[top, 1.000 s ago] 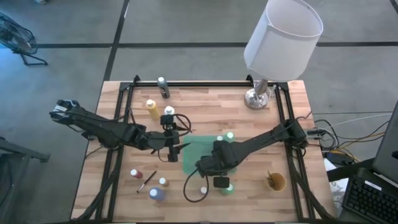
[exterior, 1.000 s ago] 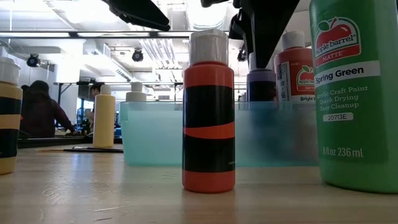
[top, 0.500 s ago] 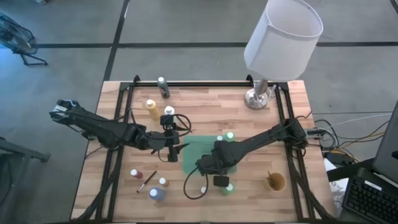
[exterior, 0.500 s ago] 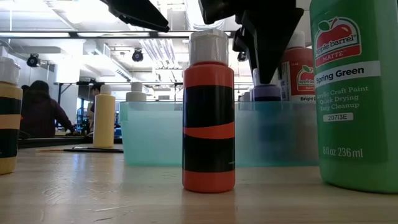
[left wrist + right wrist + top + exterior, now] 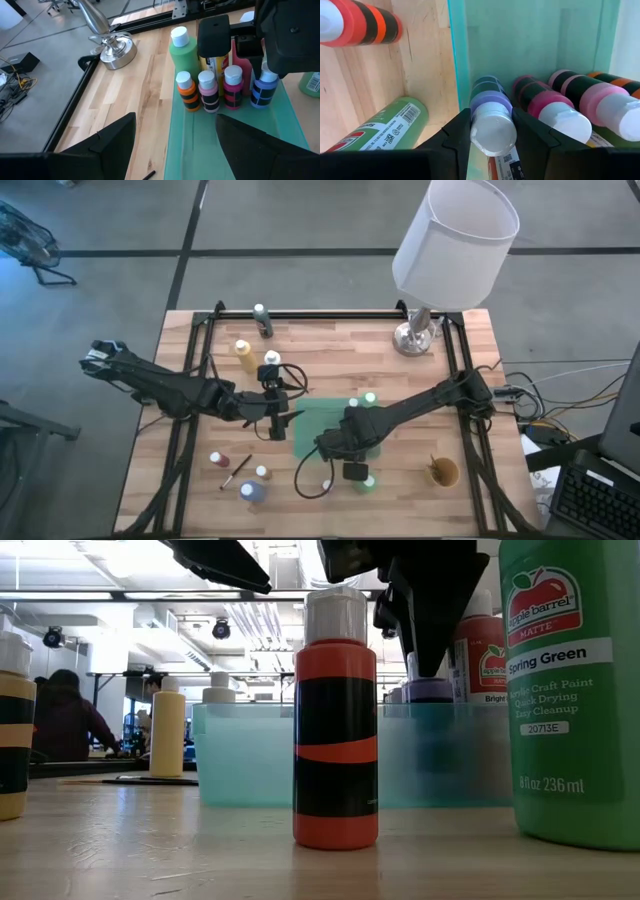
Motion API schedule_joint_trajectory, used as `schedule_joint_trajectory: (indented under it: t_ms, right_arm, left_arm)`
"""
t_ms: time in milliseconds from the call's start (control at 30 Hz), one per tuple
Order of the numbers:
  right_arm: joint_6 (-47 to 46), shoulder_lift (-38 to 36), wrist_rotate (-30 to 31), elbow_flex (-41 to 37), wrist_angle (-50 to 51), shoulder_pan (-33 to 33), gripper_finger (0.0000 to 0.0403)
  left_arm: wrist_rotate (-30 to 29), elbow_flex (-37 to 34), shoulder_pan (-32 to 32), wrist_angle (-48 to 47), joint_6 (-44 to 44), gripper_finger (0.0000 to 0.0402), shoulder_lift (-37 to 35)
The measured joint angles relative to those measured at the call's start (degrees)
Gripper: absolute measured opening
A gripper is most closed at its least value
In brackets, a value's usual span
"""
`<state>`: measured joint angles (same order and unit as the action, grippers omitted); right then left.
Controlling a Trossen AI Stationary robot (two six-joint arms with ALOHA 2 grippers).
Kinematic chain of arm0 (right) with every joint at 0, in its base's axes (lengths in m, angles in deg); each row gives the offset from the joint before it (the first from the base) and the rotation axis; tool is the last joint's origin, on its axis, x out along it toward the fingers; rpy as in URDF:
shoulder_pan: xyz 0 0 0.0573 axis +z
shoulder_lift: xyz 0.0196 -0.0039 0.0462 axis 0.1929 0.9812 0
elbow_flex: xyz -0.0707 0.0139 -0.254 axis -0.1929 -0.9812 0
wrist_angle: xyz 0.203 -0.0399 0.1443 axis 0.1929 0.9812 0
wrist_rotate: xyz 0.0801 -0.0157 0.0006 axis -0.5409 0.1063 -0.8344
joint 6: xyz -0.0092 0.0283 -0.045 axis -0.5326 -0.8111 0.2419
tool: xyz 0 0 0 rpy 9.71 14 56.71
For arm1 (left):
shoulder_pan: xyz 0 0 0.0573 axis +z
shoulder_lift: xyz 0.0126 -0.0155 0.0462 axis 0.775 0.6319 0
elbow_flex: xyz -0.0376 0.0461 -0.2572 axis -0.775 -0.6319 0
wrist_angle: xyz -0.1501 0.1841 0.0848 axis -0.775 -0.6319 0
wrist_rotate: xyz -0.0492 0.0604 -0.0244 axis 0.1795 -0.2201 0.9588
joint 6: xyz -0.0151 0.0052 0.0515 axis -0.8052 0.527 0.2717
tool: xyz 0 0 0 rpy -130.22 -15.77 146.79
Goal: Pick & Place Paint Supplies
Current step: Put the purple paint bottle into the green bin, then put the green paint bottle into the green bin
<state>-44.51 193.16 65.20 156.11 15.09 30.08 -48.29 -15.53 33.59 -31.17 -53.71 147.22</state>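
Right gripper clamps a glossy purple bottle in the translucent teal tray; left gripper gapes.

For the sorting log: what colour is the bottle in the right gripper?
Purple with a white cap, shown best in the right wrist view, held in the right gripper.

Ahead of the left gripper the green tray floor lies bare up to a row of bottles, with the right gripper standing among them. Bare tabletop runs beside it toward the lamp base.
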Motion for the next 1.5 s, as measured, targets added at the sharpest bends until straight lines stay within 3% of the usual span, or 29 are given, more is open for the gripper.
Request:
schedule_joint_trajectory:
  t_ms: [567,900,1200,1500]
  right_arm:
    - [0.9,-0.1,0.1,0.1,0.0,-0.3,0.0197]
    - [1.2,-2.3,3.2,1.6,2.3,-0.2,0.0229]
    - [0.9,-3.9,3.6,1.7,3.7,0.1,0.0244]
    - [1.5,-4.9,3.5,4.1,1.6,0.1,0.0223]
  left_arm:
    - [0.6,0.0,0.0,0.0,0.0,0.0277,0.0]
    - [0.5,0.0,0.0,0.0,0.0,0.0277,0.0]
    - [0.4,0.0,0.0,0.0,1.9,0.0277,0.0]
    - [0.4,0.0,0.0,0.1,2.3,0.0277,0.0]
